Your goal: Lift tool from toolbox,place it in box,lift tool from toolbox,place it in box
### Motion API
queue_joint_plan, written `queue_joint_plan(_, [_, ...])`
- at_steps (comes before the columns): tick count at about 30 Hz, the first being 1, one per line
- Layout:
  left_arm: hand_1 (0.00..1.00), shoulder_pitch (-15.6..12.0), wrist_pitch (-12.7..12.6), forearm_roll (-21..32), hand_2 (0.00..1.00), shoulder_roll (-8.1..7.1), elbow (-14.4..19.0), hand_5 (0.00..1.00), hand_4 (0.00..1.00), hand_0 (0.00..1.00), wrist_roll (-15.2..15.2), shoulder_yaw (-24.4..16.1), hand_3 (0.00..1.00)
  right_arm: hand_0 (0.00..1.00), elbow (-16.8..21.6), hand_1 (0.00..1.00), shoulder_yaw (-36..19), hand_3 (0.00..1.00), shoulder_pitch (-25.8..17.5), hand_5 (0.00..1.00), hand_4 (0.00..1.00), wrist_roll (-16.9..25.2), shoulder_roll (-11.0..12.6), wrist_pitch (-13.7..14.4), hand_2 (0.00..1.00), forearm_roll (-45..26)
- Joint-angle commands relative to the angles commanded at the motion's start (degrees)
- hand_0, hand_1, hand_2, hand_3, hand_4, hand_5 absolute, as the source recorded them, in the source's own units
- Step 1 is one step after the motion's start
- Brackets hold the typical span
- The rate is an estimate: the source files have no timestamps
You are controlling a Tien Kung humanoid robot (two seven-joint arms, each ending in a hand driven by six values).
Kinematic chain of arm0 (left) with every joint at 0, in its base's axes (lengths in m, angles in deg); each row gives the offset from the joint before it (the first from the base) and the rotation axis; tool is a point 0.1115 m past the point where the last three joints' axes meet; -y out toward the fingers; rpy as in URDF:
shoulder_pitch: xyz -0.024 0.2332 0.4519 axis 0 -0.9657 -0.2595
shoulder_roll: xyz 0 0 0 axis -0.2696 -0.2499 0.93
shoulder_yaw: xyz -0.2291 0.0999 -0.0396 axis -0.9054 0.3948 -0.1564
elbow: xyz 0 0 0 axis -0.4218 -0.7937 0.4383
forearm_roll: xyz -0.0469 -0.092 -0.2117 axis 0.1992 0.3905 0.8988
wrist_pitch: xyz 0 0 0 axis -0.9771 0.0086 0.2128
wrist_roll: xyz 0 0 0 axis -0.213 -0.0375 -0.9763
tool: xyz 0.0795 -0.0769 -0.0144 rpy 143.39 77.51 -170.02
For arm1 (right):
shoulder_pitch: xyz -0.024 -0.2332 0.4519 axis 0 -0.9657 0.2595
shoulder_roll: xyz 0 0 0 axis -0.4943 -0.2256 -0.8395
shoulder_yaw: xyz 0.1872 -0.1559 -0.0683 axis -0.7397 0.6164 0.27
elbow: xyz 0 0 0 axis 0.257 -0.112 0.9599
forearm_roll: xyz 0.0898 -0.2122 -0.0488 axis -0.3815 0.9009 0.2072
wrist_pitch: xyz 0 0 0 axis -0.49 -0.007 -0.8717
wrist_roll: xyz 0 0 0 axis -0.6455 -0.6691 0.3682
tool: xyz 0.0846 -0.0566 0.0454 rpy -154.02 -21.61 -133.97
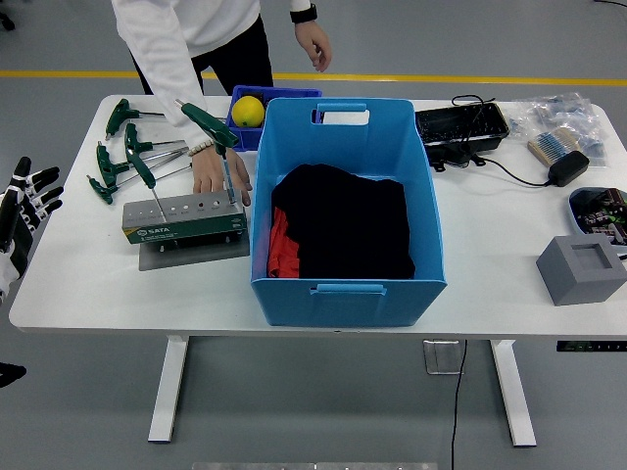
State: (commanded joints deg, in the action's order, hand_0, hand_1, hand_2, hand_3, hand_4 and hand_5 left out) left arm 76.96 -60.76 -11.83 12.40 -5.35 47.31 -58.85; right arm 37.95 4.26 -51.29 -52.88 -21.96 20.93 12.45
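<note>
Left hand point(22, 208) at the table's left edge, off the white table point(118, 289), fingers point(44, 178) spread and released, holding nothing. Right hand out of view.

Just past those fingers to the right: green tool holder point(182, 217) on a grey base plate point(193, 249), near table front-left. Two T-handle wrenches upright in the holder: one point(145, 179) at its left end, one point(217, 137) at its right end, green handle tilted up-left.

Right of holder, touching or nearly so: big blue box point(348, 201), open top, black cloth point(343, 220) inside with a bit of red cloth point(279, 245) at its left edge.

Nearer to the fingers than the holder, behind it: loose green T-handle wrenches point(122, 147) lying flat on the table, clustered at far-left. Person's hand point(216, 171) reaching down just behind the holder's right end, palm on table, fingers at the shaft of the right upright wrench; grip unclear. Person's other hand point(314, 44) hanging free above the far edge.

Far side: small blue bin point(294, 93) with yellow round object point(247, 111), behind the box's left corner. Far right, well apart from the fingers: black tray point(460, 125), cable and adapter point(566, 166), grey block point(580, 268).
</note>
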Motion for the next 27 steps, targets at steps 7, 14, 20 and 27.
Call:
queue_joint_plan(7, [0.878, -0.18, -0.45, -0.02, 0.912, -0.17, -0.02, 0.998, 0.931, 0.864, -0.16, 0.17, 0.781, 0.706, -0.04, 0.690, -0.24, 0.598, -0.17, 0.690, 0.849, -0.11, -0.04, -0.06, 0.756, 0.30])
queue_joint_plan(14, [0.878, -0.07, -2.15, -1.25, 0.913, -0.40, 0.23, 0.984, 0.924, 0.864, -0.75, 0.26, 0.783, 0.707, -0.13, 0.689, 0.20, 0.600, 0.01, 0.690, 0.849, 0.01, 0.02, -0.22, 0.756, -0.45])
queue_joint_plan(20, [0.922, 0.67, -4.78, -8.78, 0.942, -2.14, 2.13, 0.870, 0.998, 0.894, -1.02, 0.75, 0.799, 0.706, -0.19, 0.690, 0.37, 0.598, 0.15, 0.691, 0.850, 0.08, 0.08, -0.30, 0.756, -0.84])
queue_joint_plan(27, [0.987, 5.86, -9.95, -25.49, 0.998, -8.71, 5.62, 0.758, 0.998, 0.955, -0.33, 5.62, 0.847, 0.707, -0.29, 0.690, 0.11, 0.598, 0.11, 0.689, 0.849, 0.00, 0.10, -0.54, 0.756, -0.67])
